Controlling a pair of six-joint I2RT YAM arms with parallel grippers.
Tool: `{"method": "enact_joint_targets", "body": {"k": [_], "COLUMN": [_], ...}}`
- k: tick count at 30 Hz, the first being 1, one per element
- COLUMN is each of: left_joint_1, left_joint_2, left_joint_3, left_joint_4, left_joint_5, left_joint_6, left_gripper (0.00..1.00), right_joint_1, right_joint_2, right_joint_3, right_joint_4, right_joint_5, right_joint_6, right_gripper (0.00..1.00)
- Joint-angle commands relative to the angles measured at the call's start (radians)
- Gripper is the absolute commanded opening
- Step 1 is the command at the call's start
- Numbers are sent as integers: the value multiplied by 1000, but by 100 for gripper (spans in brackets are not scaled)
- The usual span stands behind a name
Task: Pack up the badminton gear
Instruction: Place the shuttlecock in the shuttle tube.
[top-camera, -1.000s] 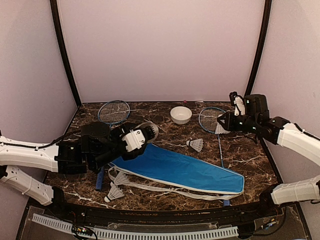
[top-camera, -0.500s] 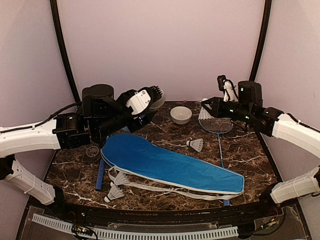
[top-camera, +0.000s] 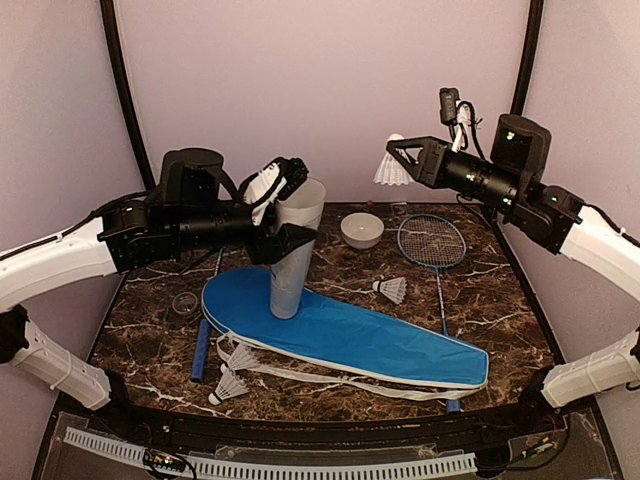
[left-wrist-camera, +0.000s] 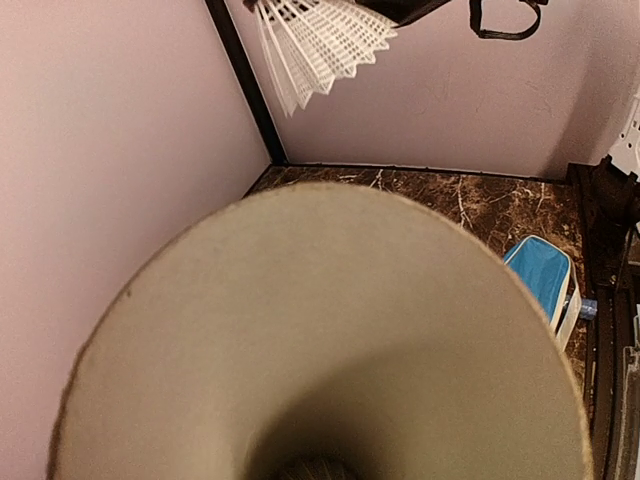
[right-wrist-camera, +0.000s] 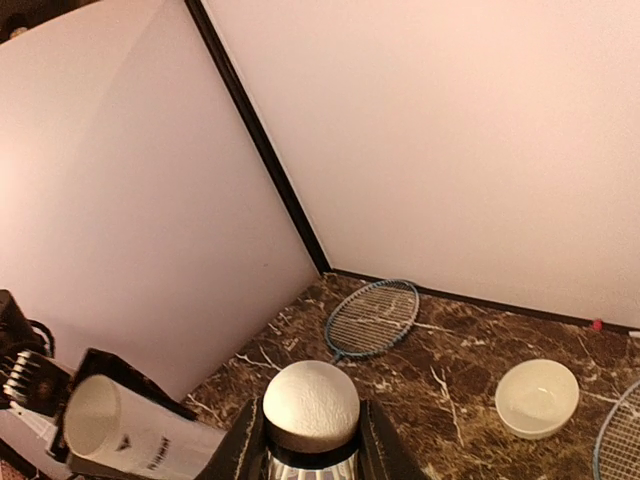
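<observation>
My left gripper (top-camera: 284, 218) is shut on the long white tube (top-camera: 292, 250), which stands nearly upright above the wide end of the blue racket cover (top-camera: 360, 338). In the left wrist view the tube's open mouth (left-wrist-camera: 320, 340) fills the frame and hides the fingers. High up on the right, my right gripper (top-camera: 400, 158) is shut on a white shuttlecock (top-camera: 389, 170); its cork head (right-wrist-camera: 310, 403) sits between the fingers (right-wrist-camera: 243, 450). That shuttlecock (left-wrist-camera: 318, 42) hangs above and beyond the tube's mouth. One racket (top-camera: 430, 240) lies at the right, another (right-wrist-camera: 372, 317) at the back left.
A small white bowl (top-camera: 362, 230) stands at the back centre. Loose shuttlecocks lie right of the tube (top-camera: 391, 290) and by the cover's near edge (top-camera: 240, 357) (top-camera: 229, 386). A small clear cap (top-camera: 185, 302) lies left of the cover. Walls close in on three sides.
The left arm has swung the tube up from lying low to standing upright over the cover. The right arm has lifted its shuttlecock up and leftward, off the racket.
</observation>
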Motion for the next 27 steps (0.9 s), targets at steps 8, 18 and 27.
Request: {"method": "enact_joint_targets", "body": {"k": [8,18,27], "left_joint_1": [68,85,91], "left_joint_2": [35,55,58], "left_joint_3": [-4,-8,-21], "left_joint_4": [60,81,101], "left_joint_5": [158,162,148], "left_joint_6": [-84,-99,-104], "left_gripper": [44,46,47], "right_joint_1": [176,285,303], "right_joint_2": [107,210,242], "right_joint_3": [148,232,267], "right_joint_4": [169,167,173], "right_joint_5": [-28,45,59], "right_joint_6": [46,11,32], "right_gripper": [19,19,20]}}
